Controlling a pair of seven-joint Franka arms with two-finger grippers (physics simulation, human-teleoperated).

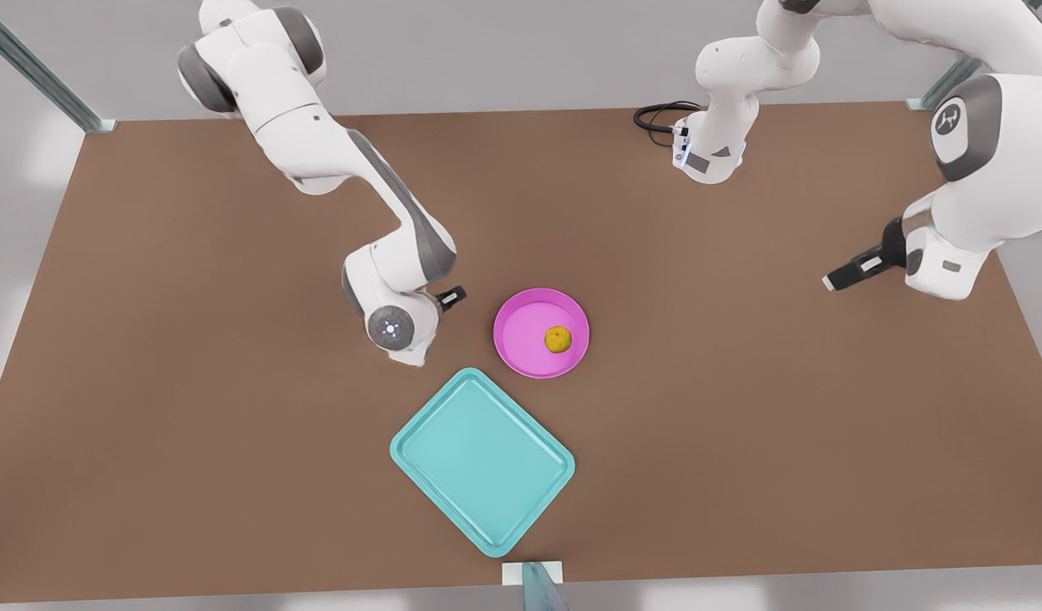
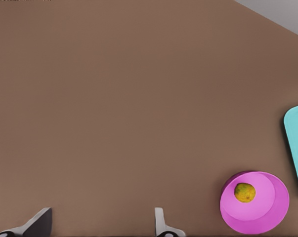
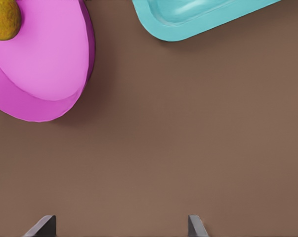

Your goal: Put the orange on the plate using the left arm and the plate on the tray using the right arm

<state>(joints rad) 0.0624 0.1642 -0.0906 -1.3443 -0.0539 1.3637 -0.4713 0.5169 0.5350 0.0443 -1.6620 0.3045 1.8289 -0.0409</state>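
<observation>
Sitting on the plate [image 1: 525, 335], the orange [image 1: 557, 339] rests toward the front view's right. The tray [image 1: 482, 460] lies just beside the plate on the bench [image 1: 190, 407]. Close by the plate hovers the right gripper [image 3: 121, 226], fingers spread wide. Well away waits the left gripper [image 2: 102, 224], also wide and empty.

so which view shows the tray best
The front view: the whole tray is visible there, all four rounded corners, lying bare on the table beside the plate. The left wrist view catches just one edge of it; the right wrist view shows one corner and part of its rim.
</observation>
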